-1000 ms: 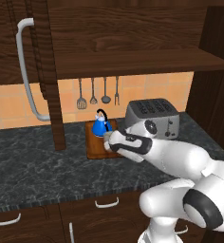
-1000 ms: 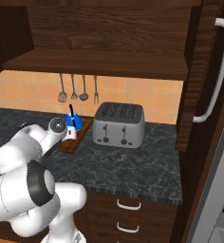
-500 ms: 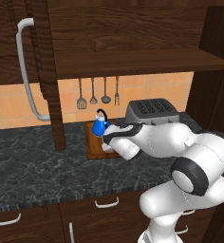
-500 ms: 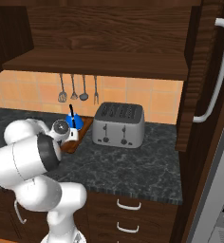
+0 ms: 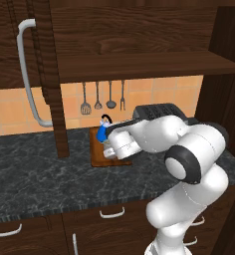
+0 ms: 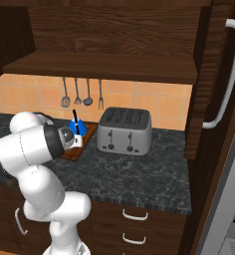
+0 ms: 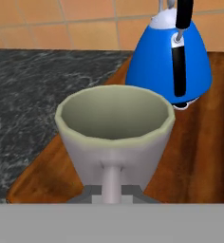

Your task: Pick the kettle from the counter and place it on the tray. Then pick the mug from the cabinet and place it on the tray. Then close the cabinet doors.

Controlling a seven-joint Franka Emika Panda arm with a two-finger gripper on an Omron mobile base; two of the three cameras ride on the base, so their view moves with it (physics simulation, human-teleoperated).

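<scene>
Grey-beige cylindrical mug (image 7: 115,128) gripped by its handle in hand (image 7: 112,192), over brown wooden tray (image 7: 199,147) near small blue cone-shaped kettle (image 7: 173,57). Lower level; release clear of kettle, inside tray edge.

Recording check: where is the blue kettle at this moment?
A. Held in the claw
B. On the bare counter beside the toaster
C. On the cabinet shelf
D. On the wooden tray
D: the kettle stands upright on the tray, behind the mug, which the claw holds by its handle.
</scene>
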